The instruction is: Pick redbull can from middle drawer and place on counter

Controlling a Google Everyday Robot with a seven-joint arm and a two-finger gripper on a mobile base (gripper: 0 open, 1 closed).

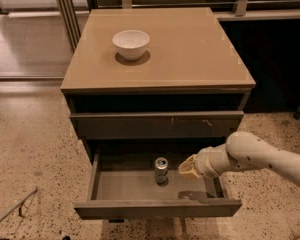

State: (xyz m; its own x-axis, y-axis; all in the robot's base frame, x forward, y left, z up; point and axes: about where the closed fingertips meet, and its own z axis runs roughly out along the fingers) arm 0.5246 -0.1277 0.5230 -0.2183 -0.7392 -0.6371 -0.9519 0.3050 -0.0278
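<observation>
The redbull can stands upright in the open middle drawer, near the middle of its tray. My gripper reaches in from the right on a white arm and sits just right of the can, a small gap apart, over the drawer tray. The counter is the tan top slab of the cabinet above.
A white bowl sits on the counter at the back left. The drawer front above the open one is closed and has pale scratch marks. Speckled floor surrounds the cabinet; a thin rod lies on the floor at left.
</observation>
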